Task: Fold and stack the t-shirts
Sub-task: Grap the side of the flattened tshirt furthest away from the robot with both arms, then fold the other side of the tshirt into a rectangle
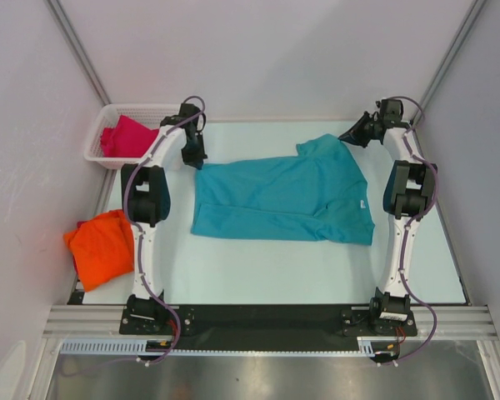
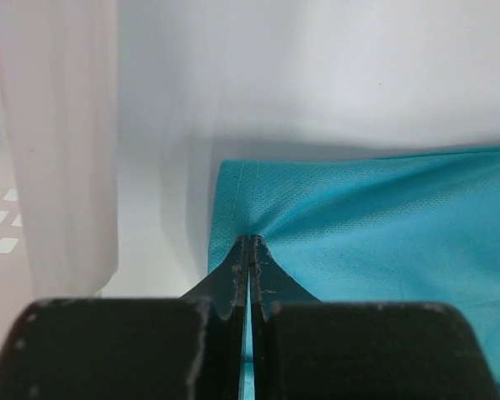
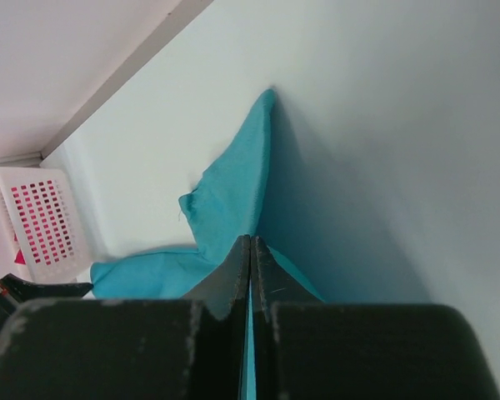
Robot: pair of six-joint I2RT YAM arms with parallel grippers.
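Now, teal t-shirt: spread flat, mid-table.
Left gripper: clamped on its corner, eleven o'clock.
Right gripper: pinching lifted cloth, one o'clock.
Orange t-shirt: table edge, nine o'clock.
Magenta t-shirt: inside basket, ten o'clock.

arms: white links | black joints (scuffed jaws) | purple cables
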